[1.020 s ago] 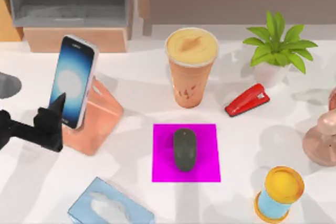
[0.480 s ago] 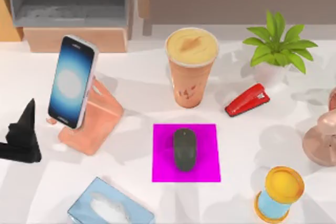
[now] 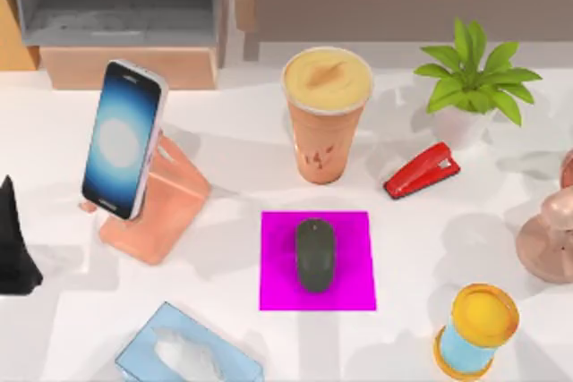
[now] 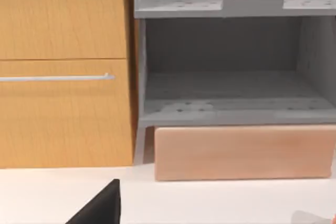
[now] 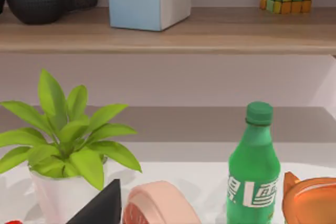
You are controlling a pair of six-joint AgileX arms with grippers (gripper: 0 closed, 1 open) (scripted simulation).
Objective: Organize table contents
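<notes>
Coral-pink stand (image 3: 161, 207) is propping the smartphone (image 3: 122, 139) upright, screen readable, at table (image 3: 224, 167) left; mouse (image 3: 315, 254) is sitting centred on magenta pad (image 3: 279, 292), cup (image 3: 327, 114) just behind. Left gripper (image 3: 13, 243) is hovering at left edge, fingers' state can't tell.

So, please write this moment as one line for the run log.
left gripper: at table left edge, holding nothing | smartphone: leaning on stand | mouse: on magenta pad | cup: upright

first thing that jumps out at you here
The smartphone with its glowing screen, propped on a pink stand at the table's left. Then the magenta pad at centre with the dark mouse on it, and the tall orange cup behind.
</notes>
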